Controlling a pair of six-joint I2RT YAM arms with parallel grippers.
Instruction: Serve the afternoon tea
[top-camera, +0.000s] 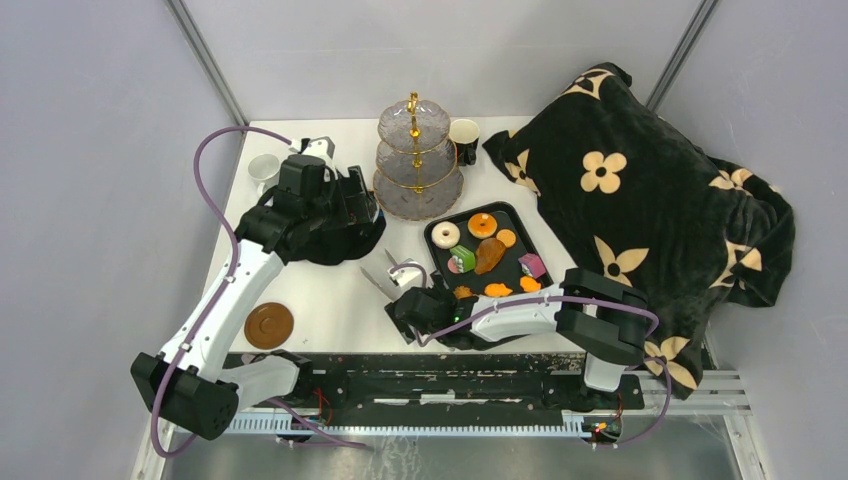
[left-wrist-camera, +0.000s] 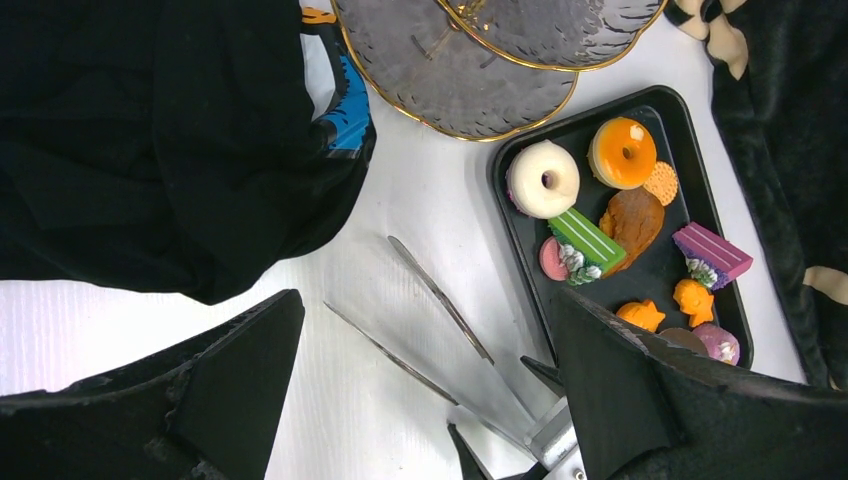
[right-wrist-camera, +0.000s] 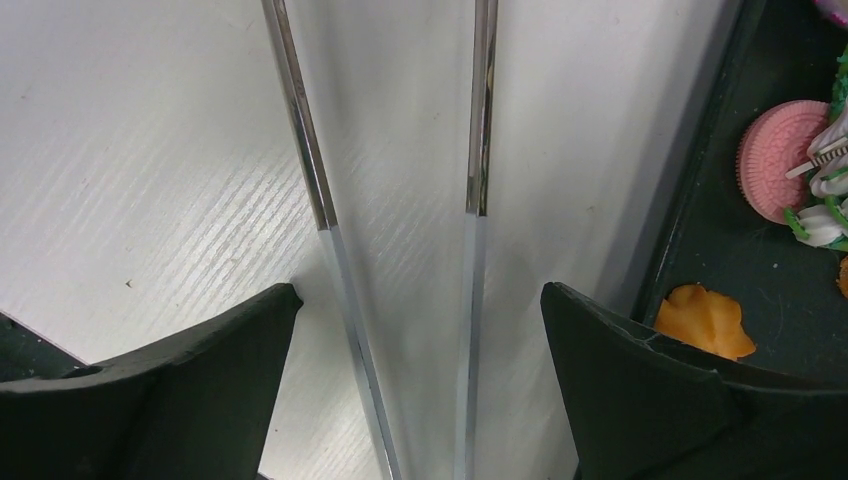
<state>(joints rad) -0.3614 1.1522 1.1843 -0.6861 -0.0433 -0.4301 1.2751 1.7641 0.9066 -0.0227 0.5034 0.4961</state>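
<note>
The afternoon tea treats lie on a black tray (top-camera: 432, 232) right of centre: a white donut (left-wrist-camera: 543, 179), an orange donut (left-wrist-camera: 622, 152), a green slice (left-wrist-camera: 586, 240), a purple slice (left-wrist-camera: 712, 254), a pink disc (right-wrist-camera: 785, 160) and small orange pieces (right-wrist-camera: 705, 320). Metal tongs (top-camera: 380, 280) lie flat on the table left of the tray. My right gripper (right-wrist-camera: 419, 290) is open, one finger on each side of the tongs' arms (right-wrist-camera: 310, 180), touching neither. My left gripper (left-wrist-camera: 425, 300) hangs open above the dark cloth, holding nothing.
A three-tier glass stand (top-camera: 415, 160) rises behind the tray. The black flowered blanket (top-camera: 640, 200) fills the right side. A white cup (top-camera: 263, 170), a dark cup (top-camera: 464, 138) and a brown saucer (top-camera: 269, 325) stand around. A dark bulky cloth (left-wrist-camera: 150, 150) lies at the left.
</note>
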